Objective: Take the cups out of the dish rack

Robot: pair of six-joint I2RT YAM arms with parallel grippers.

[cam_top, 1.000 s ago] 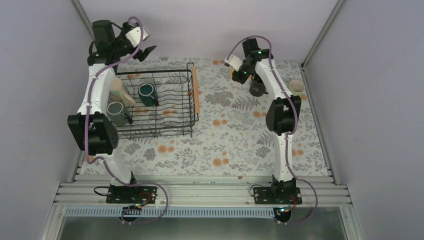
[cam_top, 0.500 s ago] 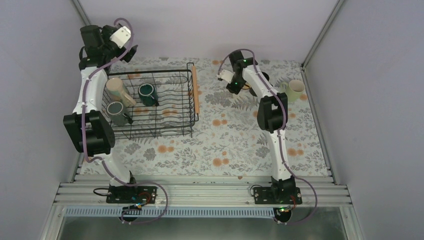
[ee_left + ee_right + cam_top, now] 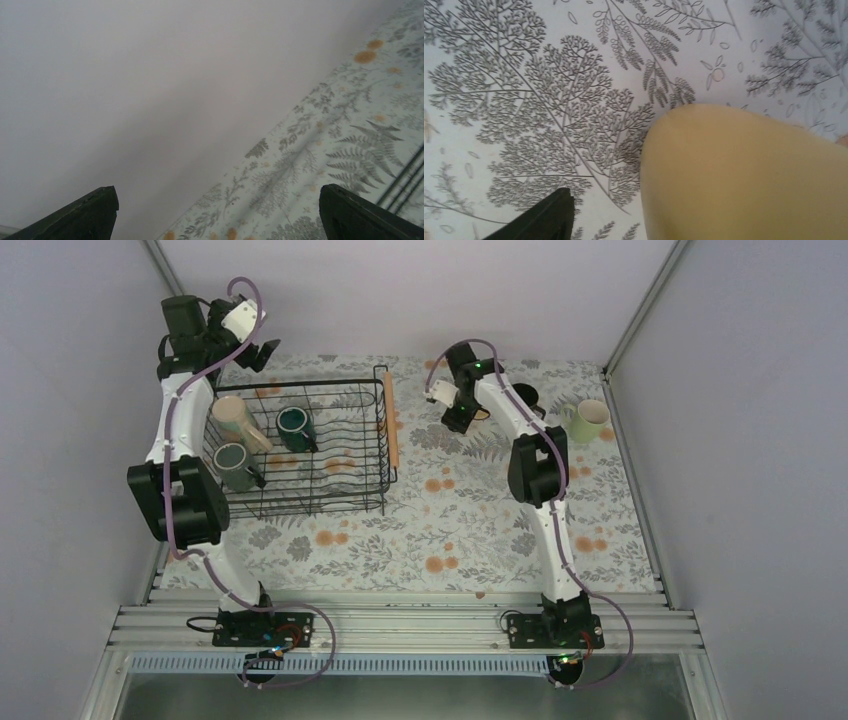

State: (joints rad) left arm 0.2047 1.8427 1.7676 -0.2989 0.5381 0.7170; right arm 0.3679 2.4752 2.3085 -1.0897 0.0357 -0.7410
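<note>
The black wire dish rack stands at the left of the table. It holds a cream cup, a dark teal cup and a grey-green cup. A black cup and a pale green cup stand on the table at the right. My right gripper is low over the cloth beside a yellow cup. Its one visible finger stands apart from that cup, so the jaws are open. My left gripper is open and empty, above the rack's far left corner.
A flowered cloth covers the table. Walls close in on the left, back and right. The rack's wooden handle lies between the rack and my right arm. My left gripper faces the back wall.
My right arm swung left and down with the yellow cup, then its jaws opened off it. My left arm drew back toward the far left corner.
</note>
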